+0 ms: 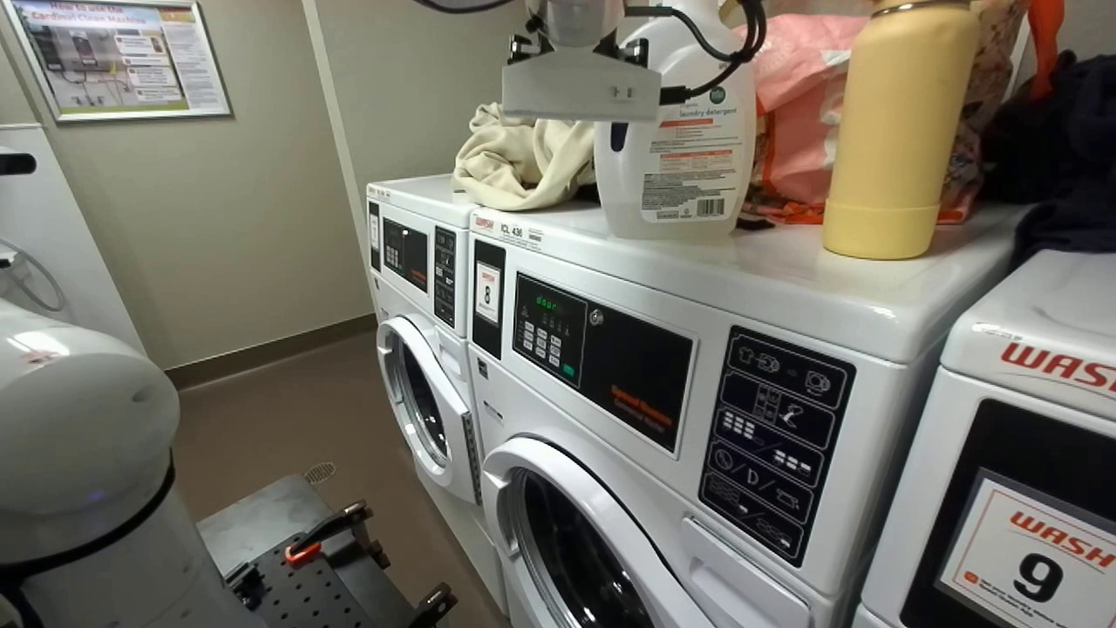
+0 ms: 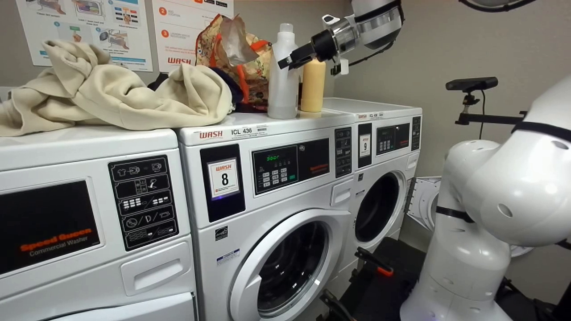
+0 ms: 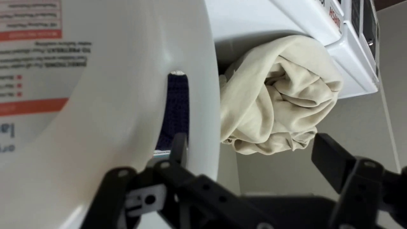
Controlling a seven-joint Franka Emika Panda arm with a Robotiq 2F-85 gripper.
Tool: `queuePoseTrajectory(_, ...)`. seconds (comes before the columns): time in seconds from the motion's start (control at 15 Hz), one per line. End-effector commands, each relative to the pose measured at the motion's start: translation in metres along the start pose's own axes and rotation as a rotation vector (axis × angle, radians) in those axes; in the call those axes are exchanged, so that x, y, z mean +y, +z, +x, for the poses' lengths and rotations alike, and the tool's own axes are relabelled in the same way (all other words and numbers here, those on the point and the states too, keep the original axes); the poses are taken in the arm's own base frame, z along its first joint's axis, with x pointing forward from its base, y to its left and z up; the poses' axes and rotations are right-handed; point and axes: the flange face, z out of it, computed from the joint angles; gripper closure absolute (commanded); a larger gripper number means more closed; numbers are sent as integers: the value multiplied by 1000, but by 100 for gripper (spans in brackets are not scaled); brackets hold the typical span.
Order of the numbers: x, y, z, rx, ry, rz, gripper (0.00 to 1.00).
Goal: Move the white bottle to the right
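The white bottle, a translucent detergent jug, stands upright on top of washer 8 in both exterior views (image 1: 697, 166) (image 2: 282, 96). In the wrist view the jug (image 3: 127, 95) fills the left side, with its label and handle opening showing. My gripper (image 3: 251, 141) is open. One finger is at the lower end of the handle opening, the other stands well apart on the outer side, with the handle between them. Whether a finger touches the handle I cannot tell. In an exterior view the gripper (image 2: 287, 62) reaches the upper part of the jug. Elsewhere the wrist camera mount hides the fingers.
A pale-yellow bottle (image 1: 898, 139) stands on the same washer (image 1: 785, 270). A beige cloth (image 2: 147, 98) lies on the other side of the jug and also shows in the wrist view (image 3: 279, 95). A pink-orange patterned bag (image 1: 806, 113) is behind the jug.
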Motion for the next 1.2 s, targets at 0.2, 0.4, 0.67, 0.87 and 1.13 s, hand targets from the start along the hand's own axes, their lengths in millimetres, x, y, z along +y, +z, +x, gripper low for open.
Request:
queuePoseTrajectory(0.2, -4, 7, -1, 29, -4, 67, 26)
queuePoseTrajectory(0.4, -3, 5, -3, 7, 12, 31, 51)
queuePoseTrajectory(0.67, -3, 4, -6, -21, 21, -2, 80)
queuePoseTrajectory(0.87, -2, 3, -9, -30, 30, -11, 99)
queuePoseTrajectory(1.13, -5, 6, -7, -39, 31, -11, 95)
